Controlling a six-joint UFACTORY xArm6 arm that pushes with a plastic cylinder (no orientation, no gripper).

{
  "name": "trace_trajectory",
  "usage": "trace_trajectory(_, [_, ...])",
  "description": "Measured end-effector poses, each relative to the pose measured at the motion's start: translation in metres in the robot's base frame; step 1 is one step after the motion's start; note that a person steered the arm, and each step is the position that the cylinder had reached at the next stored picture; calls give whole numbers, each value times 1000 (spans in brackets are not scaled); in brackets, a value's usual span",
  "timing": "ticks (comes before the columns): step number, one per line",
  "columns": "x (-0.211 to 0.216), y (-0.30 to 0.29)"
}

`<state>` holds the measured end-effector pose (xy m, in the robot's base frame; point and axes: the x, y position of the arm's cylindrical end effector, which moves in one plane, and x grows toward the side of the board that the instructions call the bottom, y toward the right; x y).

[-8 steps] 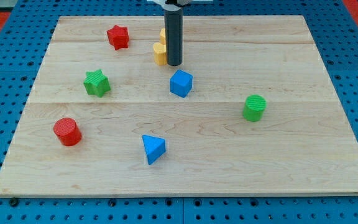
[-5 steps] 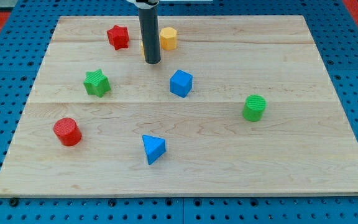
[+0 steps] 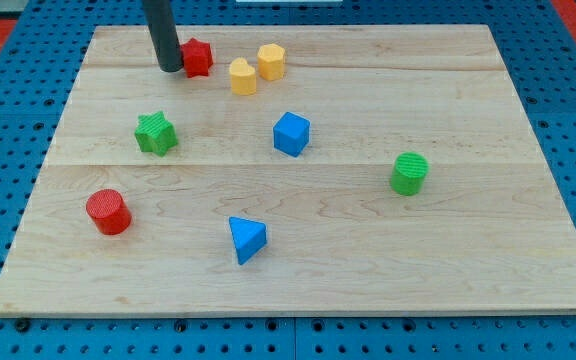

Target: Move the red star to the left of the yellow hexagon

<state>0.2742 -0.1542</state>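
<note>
The red star (image 3: 199, 57) lies near the view's top, left of centre. My tip (image 3: 170, 68) stands right at the star's left side, touching or almost touching it. Two yellow blocks lie to the star's right: a nearer yellow block (image 3: 242, 76) whose shape I cannot make out, and the yellow hexagon (image 3: 272, 61) just beyond it to the right. The red star is left of both, about a block's width from the nearer one.
A green star (image 3: 156, 132) lies at the left, a red cylinder (image 3: 108, 211) at the lower left, a blue block (image 3: 291, 133) at centre, a blue triangular block (image 3: 246, 239) at the bottom centre, a green cylinder (image 3: 409, 173) at the right. The wooden board (image 3: 488, 240) sits on blue pegboard.
My tip has moved left from beside the yellow blocks, past them, to the left side of the red star. The star sits slightly further right than before.
</note>
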Motion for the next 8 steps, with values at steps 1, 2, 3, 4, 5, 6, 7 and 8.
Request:
trace_trajectory(1, [8, 0])
trace_trajectory(2, [8, 47])
trace_trajectory(3, [8, -27])
trace_trajectory(4, [-19, -5])
trace_trajectory(5, [-35, 29])
trace_trajectory(6, [-28, 43])
trace_trajectory(7, [-14, 42])
trace_trajectory(8, [12, 4])
